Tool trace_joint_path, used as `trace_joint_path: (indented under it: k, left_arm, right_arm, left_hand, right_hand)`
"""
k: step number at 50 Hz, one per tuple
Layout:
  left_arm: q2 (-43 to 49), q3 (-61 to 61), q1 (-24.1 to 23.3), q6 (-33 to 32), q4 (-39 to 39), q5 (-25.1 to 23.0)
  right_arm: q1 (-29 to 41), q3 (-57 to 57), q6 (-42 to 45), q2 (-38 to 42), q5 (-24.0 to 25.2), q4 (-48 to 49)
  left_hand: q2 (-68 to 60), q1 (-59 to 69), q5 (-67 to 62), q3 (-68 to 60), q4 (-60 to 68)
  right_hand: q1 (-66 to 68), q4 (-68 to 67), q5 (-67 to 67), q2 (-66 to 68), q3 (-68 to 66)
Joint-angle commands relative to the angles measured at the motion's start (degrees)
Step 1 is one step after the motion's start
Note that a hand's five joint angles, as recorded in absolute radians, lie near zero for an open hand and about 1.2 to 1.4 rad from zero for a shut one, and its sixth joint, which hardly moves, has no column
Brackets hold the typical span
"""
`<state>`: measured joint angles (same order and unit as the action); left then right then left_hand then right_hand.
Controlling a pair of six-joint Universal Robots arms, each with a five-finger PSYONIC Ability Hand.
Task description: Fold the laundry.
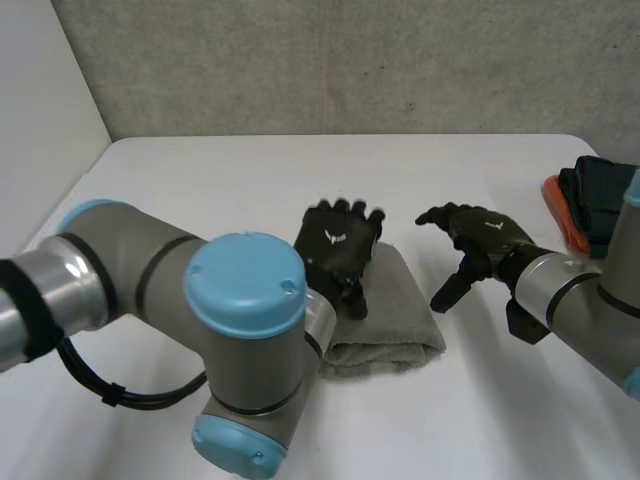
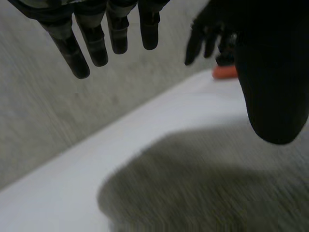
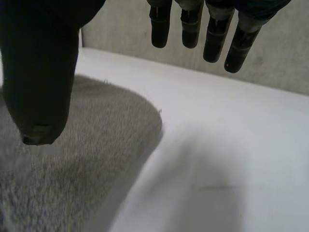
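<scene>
The white table [image 1: 200, 180] had lots of bare room behind the towel, on its left side and in front of it. A pile of folded clothes [image 1: 590, 195] sat at the table's right edge, well apart from the towel.

The grey towel [image 1: 395, 315] lay folded in the middle of the table. Its long side ran from the far end toward the robot, and a thick folded edge faced the robot.

The left hand [image 1: 338, 245] was over the far left part of the towel, palm down, with its fingers [image 2: 96, 46] straight and spread. The right hand [image 1: 485, 235] was just beside the towel's right edge, above bare table. Its fingers [image 3: 215, 43] hung loose and apart, its thumb [image 3: 41, 72] pointed down, and it held nothing.
</scene>
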<state>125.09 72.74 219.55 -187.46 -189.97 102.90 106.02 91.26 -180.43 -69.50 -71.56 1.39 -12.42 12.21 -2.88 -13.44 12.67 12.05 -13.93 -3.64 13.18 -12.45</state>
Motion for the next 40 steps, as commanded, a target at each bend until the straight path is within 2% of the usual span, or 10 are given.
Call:
trace_joint_path:
  k: [1, 9, 16, 19, 25, 31, 35, 36, 40]
  left_arm:
    - [2.62, -0.06, 1.23, -0.45, 7.41, 1.86]
    - [2.62, 2.49, 4.66, -0.81, 8.56, 2.22]
    - [3.41, 3.46, 4.75, -0.72, 9.62, 1.25]
    - [3.32, 3.55, 5.01, -0.63, 9.62, -0.07]
    - [0.96, 3.55, 5.37, -0.72, 9.62, -5.51]
    - [-7.83, 2.67, 7.30, -0.63, 9.62, -10.78]
    - [-12.23, 1.09, 8.62, -0.45, 10.40, -17.55]
    - [-13.54, 0.74, 9.23, -0.45, 11.45, -20.78]
    - [-16.44, -0.31, 11.60, -0.37, 15.05, -27.12]
  right_arm:
    - [2.17, -3.54, 3.07, 6.30, 0.63, -0.94]
    - [6.75, -6.01, 6.75, 11.84, 1.42, -2.00]
    - [7.10, -7.24, 17.74, 14.39, -0.60, -2.44]
    - [7.19, -7.33, 20.99, 13.78, -2.97, -2.70]
    - [7.54, -5.75, 22.58, 9.22, -7.10, -1.83]
    - [10.00, 0.48, 21.97, 1.22, -7.54, 5.19]
    - [11.84, 7.51, 21.97, -3.27, -7.81, 11.43]
    - [12.37, 8.83, 21.97, -3.71, -7.81, 12.49]
    - [15.35, 14.81, 21.44, -3.81, -8.07, 16.54]
  left_hand:
    - [-0.15, 0.36, 0.31, 0.88, -0.10]
    - [-0.32, 0.52, 0.14, 0.71, 0.07]
    - [0.52, -0.32, 0.98, 1.55, -0.77]
    - [0.69, -0.49, 1.15, 1.72, -0.94]
    - [-0.15, 0.35, 0.31, 0.88, -0.10]
    - [-0.15, 0.36, 0.31, 0.88, -0.10]
    - [-0.82, 1.03, -0.36, 0.20, 0.57]
    - [-0.99, 1.20, -0.53, 0.04, 0.74]
    - [-0.99, 1.20, -0.53, 0.03, 0.75]
  right_hand:
    - [-2.05, 3.93, 3.64, -3.18, 2.45]
    - [-2.05, 3.93, 3.64, -3.18, 2.45]
    - [-2.05, 3.93, 3.64, -3.18, 2.45]
    - [-2.05, 3.93, 3.64, -3.18, 2.45]
    - [-2.05, 3.93, 3.64, -3.18, 2.45]
    - [-2.05, 3.93, 3.64, -3.18, 2.45]
    - [-2.05, 3.93, 3.64, -3.18, 2.45]
    - [-2.05, 3.93, 3.64, -3.18, 2.45]
    - [-2.05, 3.93, 3.64, -3.18, 2.45]
